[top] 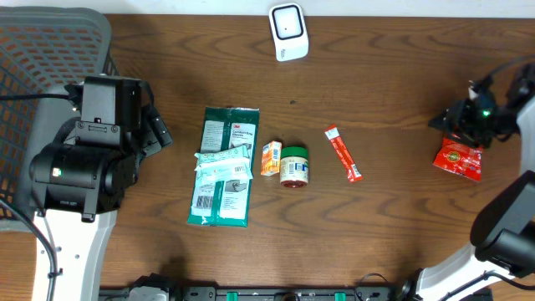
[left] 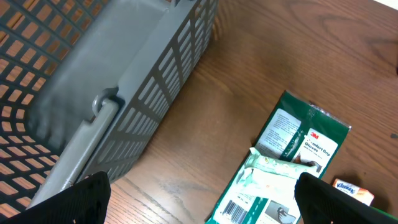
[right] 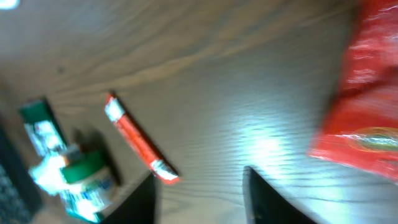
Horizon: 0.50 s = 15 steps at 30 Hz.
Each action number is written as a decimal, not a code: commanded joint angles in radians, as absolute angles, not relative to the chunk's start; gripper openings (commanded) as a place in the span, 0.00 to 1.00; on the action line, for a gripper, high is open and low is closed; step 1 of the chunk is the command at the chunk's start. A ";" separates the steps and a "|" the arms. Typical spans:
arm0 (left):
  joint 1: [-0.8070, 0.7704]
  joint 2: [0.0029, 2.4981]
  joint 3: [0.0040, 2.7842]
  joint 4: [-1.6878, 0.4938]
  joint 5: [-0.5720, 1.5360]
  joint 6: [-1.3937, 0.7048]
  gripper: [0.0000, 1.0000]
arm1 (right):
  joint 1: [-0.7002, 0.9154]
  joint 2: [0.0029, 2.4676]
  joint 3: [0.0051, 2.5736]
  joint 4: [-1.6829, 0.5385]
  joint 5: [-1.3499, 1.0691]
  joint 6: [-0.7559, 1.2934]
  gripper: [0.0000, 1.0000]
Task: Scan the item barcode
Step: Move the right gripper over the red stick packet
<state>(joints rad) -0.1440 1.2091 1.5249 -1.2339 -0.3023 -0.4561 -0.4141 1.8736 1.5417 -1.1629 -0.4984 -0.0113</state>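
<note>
A dark brown wooden table fills the overhead view from edge to edge, its grain running lengthwise in long, faintly wavy streaks. Light falls from above and casts only soft shadows on the top. In the right wrist view a bright patch of glare lies on the smooth surface, turning the grain pale. At the table's left end stands a gray plastic basket, with brown wood showing through its open lattice walls.
</note>
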 commanded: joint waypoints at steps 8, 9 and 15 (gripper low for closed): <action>-0.139 1.208 1.529 -1.238 -0.324 -0.458 0.95 | -0.089 1.863 1.522 -1.102 -0.347 -0.004 0.40; -0.139 1.208 1.529 -1.238 -0.323 -0.458 0.95 | -0.057 1.864 1.521 -1.090 -0.323 -0.004 0.41; -0.139 1.208 1.529 -1.238 -0.323 -0.458 0.95 | 0.176 1.868 1.497 -0.966 -0.187 -0.004 0.44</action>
<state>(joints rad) -0.1440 1.2091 1.5249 -1.2339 -0.3023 -0.4561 0.0959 1.8740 1.5219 -0.9985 -0.2882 -0.0059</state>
